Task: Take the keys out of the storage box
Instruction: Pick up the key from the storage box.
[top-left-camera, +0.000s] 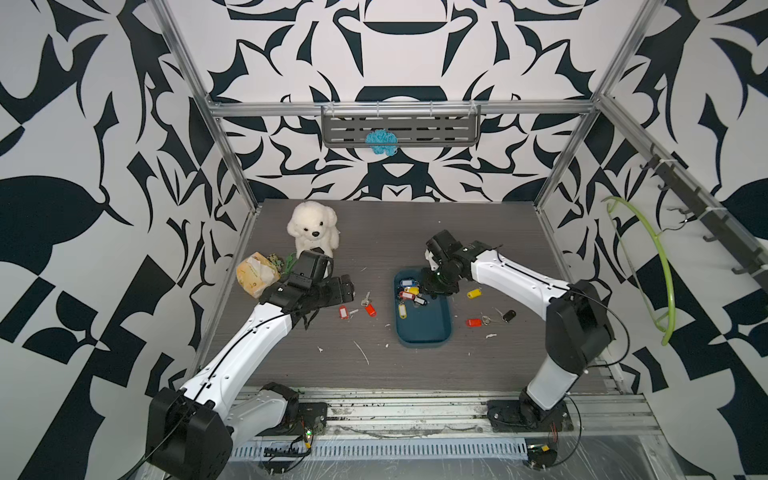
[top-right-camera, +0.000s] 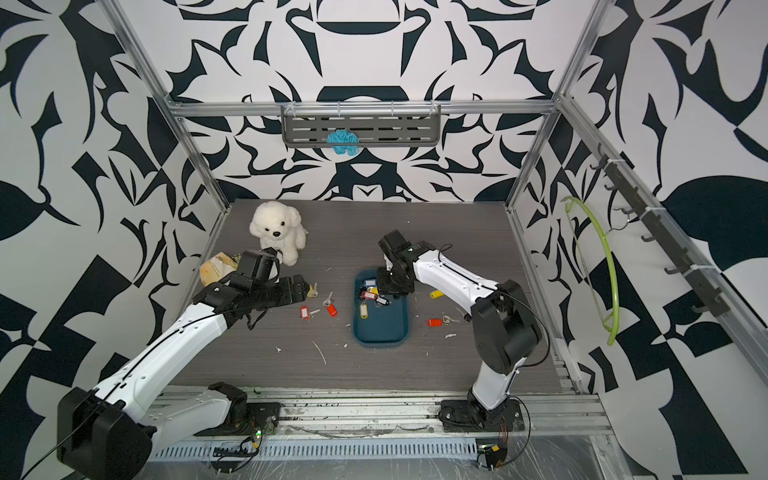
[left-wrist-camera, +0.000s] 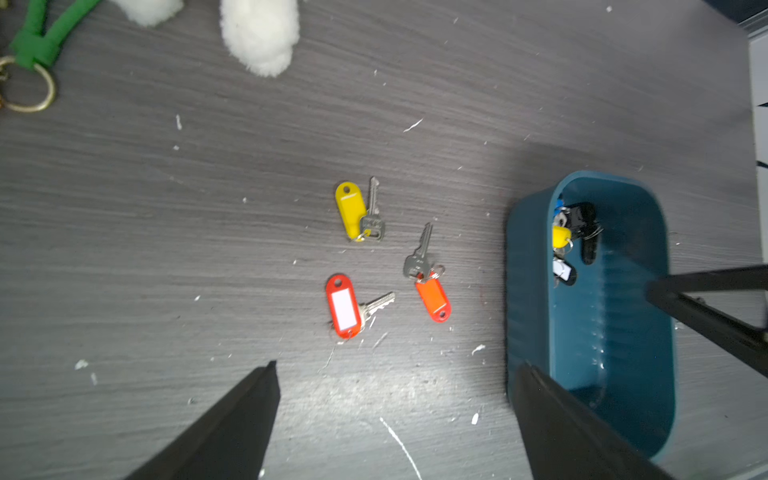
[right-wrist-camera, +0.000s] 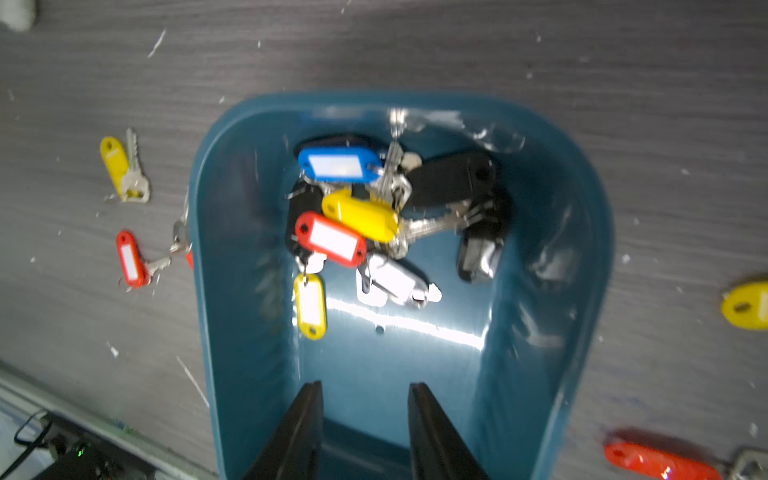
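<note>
The teal storage box (top-left-camera: 424, 332) (top-right-camera: 380, 332) lies mid-table. A pile of keys (top-left-camera: 411, 293) (right-wrist-camera: 353, 220) with blue, yellow, red and white tags and black fobs lies at its far end. My right gripper (right-wrist-camera: 365, 384) (top-left-camera: 434, 293) hovers over the box, jaws partly apart with nothing between them. Left of the box, three tagged keys lie on the table: yellow (left-wrist-camera: 348, 210), red (left-wrist-camera: 343, 305) and orange-red (left-wrist-camera: 432, 297). My left gripper (left-wrist-camera: 399, 365) (top-left-camera: 353, 291) stands wide open and empty above the table beside them. More keys (top-left-camera: 473, 322) lie right of the box.
A white plush dog (top-left-camera: 313, 228) sits at the back left, with a yellow packet (top-left-camera: 255, 274) and a green-handled item (left-wrist-camera: 41, 33) beside my left arm. A grey slotted shelf (top-left-camera: 401, 124) hangs on the back wall, a green hanger (top-left-camera: 660, 266) on the right wall.
</note>
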